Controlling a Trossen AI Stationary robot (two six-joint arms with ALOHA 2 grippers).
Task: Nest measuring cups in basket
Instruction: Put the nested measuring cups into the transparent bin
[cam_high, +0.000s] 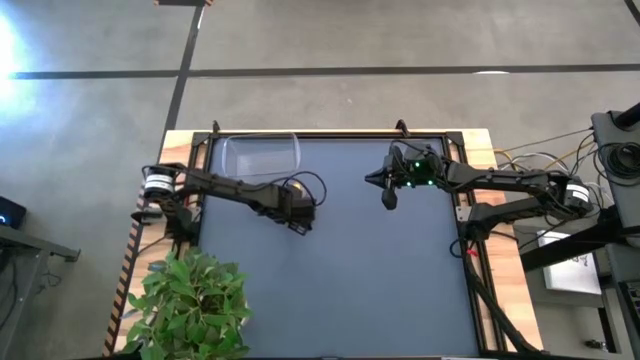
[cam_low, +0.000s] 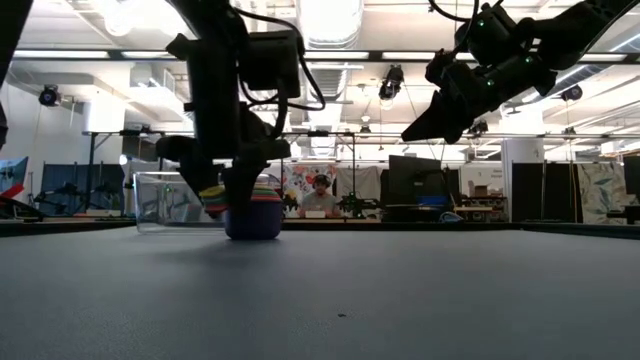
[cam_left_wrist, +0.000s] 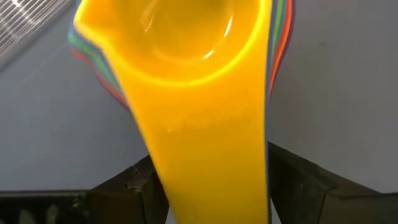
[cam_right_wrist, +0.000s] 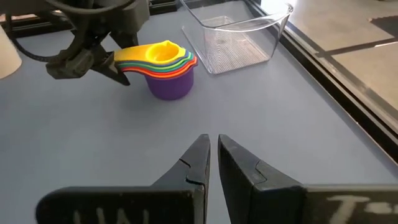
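**Nested cups being grasped beside the basket**

The measuring cups (cam_right_wrist: 165, 70) sit stacked on the tabletop (cam_right_wrist: 261, 118), yellow topmost, purple outermost. The left end effector (cam_right_wrist: 115, 64) is closing around their handles. The clear basket (cam_right_wrist: 239, 34) stands just beyond. The right end effector (cam_right_wrist: 213, 158), pinched nearly closed, hovers apart.

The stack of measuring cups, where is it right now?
In the right wrist view the stack of measuring cups stands on the table beside the empty basket, not in it, with the left claw closing around the handles.

L gripper (cam_right_wrist: 106, 62) low, fingers closing; R gripper (cam_right_wrist: 214, 163) raised mid-table, fingers nearly together.
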